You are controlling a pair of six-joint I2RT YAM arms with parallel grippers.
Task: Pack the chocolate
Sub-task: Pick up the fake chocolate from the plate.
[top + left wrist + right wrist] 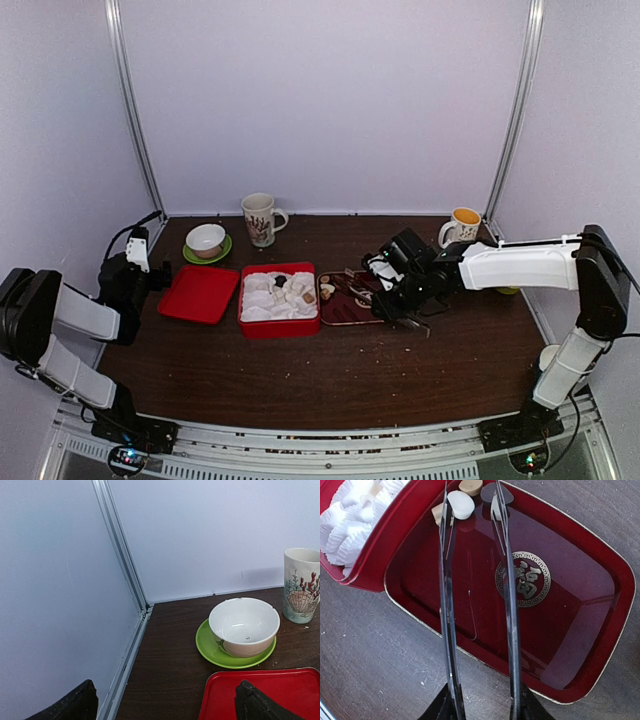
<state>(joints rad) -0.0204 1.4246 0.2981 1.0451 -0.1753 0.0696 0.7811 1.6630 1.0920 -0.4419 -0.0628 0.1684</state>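
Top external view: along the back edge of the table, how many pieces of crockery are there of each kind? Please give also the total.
Mugs: 2 (shell-patterned mug, yellow-lined mug)
Bowl: 1
Saucer: 1
Total: 4

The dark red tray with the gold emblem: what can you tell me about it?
The dark red tray is a shallow, glossy rounded rectangle, apparently metal, with a pale rim and a gold emblem on its floor. It lies flat on the table, close beside the red box. A few chocolate pieces sit in its far corner, where the right pincer reaches, its thin fingers apart.
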